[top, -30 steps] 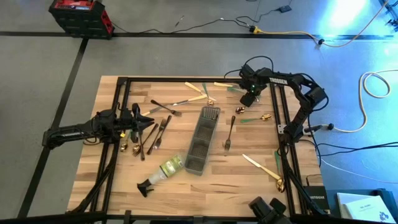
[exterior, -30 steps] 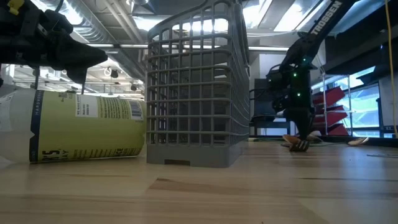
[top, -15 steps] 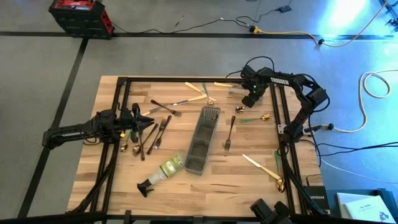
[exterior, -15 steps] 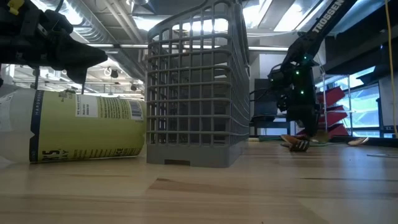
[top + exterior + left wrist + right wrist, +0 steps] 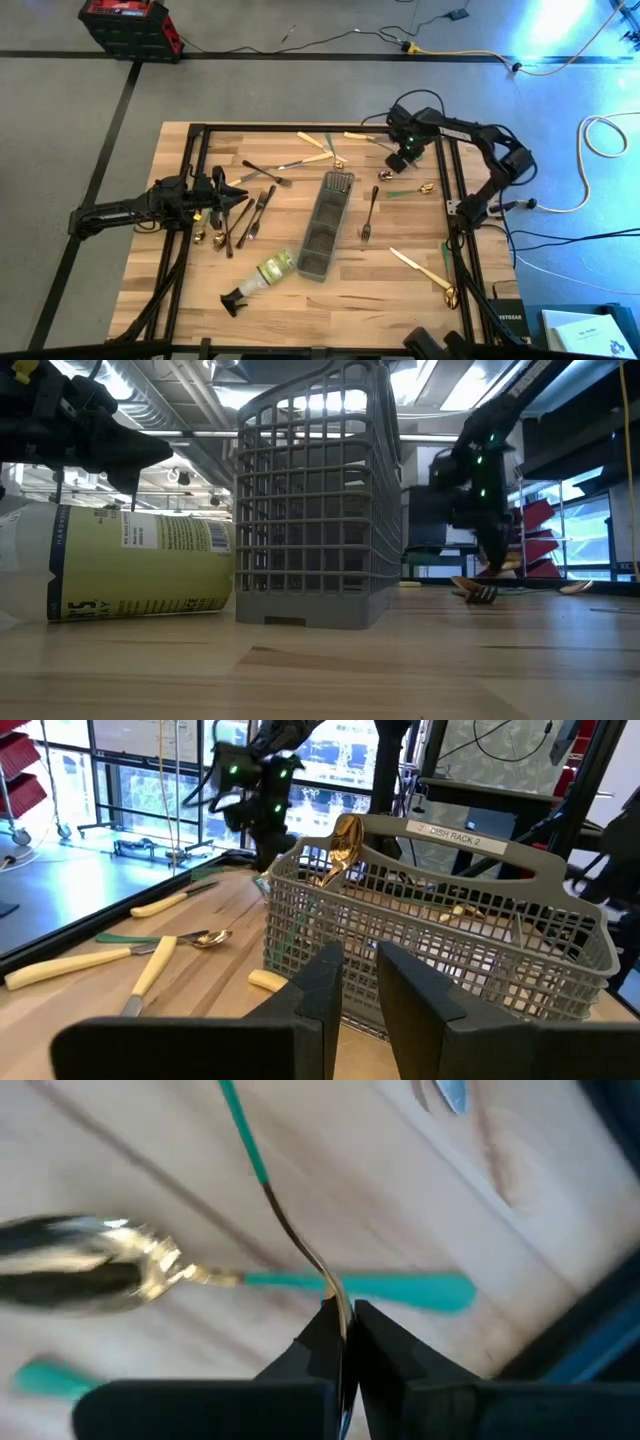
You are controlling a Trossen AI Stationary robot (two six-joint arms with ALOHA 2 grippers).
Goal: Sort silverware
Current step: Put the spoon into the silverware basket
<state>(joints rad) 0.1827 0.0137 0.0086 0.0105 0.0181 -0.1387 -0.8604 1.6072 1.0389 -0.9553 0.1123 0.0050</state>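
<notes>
Right gripper (image 5: 403, 157) at upper right of the high view, pinched shut on a green-handled piece (image 5: 285, 1230), probably to carry it to the caddy (image 5: 325, 222) at centre. Left gripper (image 5: 237, 193) parked at middle left, nearly closed, nothing seen in it. Other silverware (image 5: 262, 208) scattered flat across the table (image 5: 345, 290), awaiting sorting.

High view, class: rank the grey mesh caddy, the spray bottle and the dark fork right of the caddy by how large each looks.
1. Grey mesh caddy, clearly the longest and widest.
2. Spray bottle, shorter than the caddy.
3. Dark fork, about two thirds of the bottle's length and far slimmer.
</notes>
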